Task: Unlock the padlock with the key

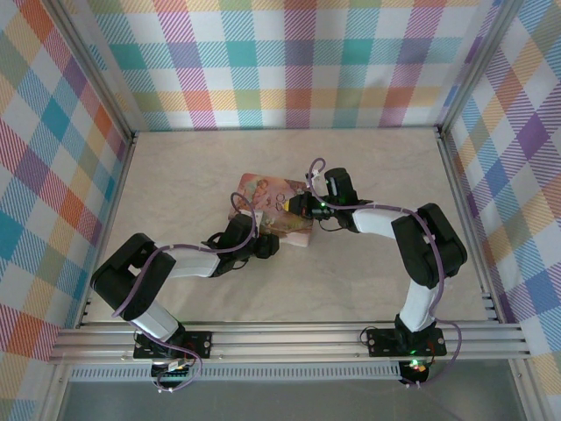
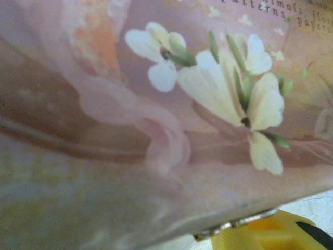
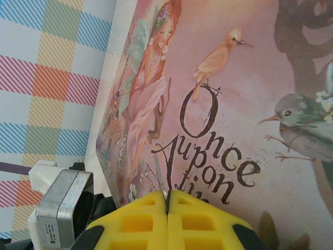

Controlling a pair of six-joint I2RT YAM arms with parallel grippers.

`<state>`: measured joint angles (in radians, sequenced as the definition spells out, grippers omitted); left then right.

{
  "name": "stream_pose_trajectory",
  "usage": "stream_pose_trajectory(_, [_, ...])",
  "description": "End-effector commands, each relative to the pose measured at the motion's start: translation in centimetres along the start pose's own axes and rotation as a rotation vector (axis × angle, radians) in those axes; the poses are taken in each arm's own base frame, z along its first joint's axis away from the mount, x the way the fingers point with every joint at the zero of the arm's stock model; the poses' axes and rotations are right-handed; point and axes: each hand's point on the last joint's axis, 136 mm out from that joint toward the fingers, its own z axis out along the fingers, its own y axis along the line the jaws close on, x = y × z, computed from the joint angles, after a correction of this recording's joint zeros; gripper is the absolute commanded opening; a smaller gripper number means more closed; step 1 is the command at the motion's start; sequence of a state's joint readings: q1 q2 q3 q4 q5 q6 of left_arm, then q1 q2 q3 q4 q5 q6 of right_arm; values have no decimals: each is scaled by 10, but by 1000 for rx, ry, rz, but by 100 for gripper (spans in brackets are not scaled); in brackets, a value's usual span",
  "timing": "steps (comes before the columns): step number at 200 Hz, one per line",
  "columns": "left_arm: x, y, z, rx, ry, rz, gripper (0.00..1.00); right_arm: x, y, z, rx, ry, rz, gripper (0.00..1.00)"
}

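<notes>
Right gripper [image 3: 167, 200] pinches thin key [image 3: 159, 174] over tin box [image 3: 234, 78].

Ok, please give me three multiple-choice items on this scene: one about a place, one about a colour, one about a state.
1. The pink tin box lies: A) against the back wall; B) near the middle of the table; C) beside the arm bases.
2. The right gripper has fingers coloured: A) yellow; B) blue; C) white.
3. Those fingers are: A) spread wide; B) closed together; C) clamped on the box's edge.
Answers: 1 B, the top view shows it central; 2 A, seen in the right wrist view; 3 B, they meet at a seam, with a thin silvery strip, probably the key, rising from it.
</notes>
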<state>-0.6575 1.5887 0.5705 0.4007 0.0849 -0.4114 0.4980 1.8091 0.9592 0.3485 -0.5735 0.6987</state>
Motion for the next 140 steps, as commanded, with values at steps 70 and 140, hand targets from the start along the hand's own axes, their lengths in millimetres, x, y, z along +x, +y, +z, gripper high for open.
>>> stream_pose_trajectory(70, [-32, -12, -1, 40, -114, -21, 35, 50, -38, 7, 126, 131, 121, 0])
stream_pose_trajectory(140, [-30, -12, 0, 42, -109, -37, 30, 48, -34, 5, 119, 126, 116, 0])
